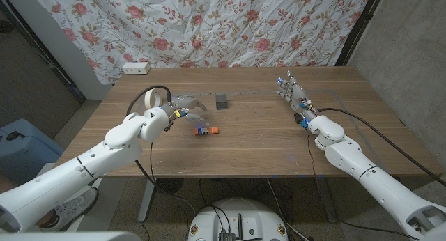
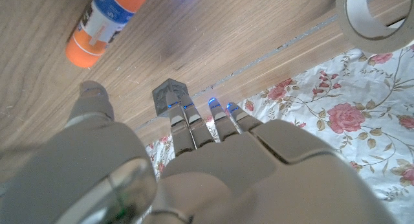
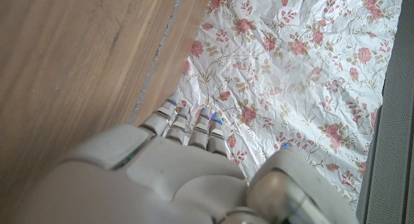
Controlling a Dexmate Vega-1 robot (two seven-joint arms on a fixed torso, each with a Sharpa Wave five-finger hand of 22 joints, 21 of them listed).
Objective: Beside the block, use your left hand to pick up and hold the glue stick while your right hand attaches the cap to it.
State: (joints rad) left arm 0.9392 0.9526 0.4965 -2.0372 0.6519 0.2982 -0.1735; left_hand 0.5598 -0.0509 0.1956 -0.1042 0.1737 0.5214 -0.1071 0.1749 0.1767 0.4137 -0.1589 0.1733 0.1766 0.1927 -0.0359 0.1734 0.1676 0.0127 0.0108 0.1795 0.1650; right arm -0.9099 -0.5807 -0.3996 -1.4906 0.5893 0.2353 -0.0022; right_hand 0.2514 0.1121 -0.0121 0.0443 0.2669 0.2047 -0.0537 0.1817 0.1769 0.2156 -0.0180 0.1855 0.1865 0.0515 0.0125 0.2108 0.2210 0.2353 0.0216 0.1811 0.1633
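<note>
1. Head view: glue stick [image 1: 207, 131] lying on the table [image 1: 265, 140] left of centre, long axis running across the frame, both ends orange; block [image 1: 221, 101] sitting just above it. Left hand [image 1: 182, 110] hovering up-left of the stick, fingers spread, holding nothing; clearly the nearer hand. Right hand [image 1: 293, 95] standing at upper right, well apart, fingers extended, holding nothing.
2. Left wrist view: stick showing at upper left, angled; left hand's fingers pointing toward the block, stick lying off to their thumb side.
3. Right wrist view: right hand pointing toward the table's far edge; cap not being seen.
</note>
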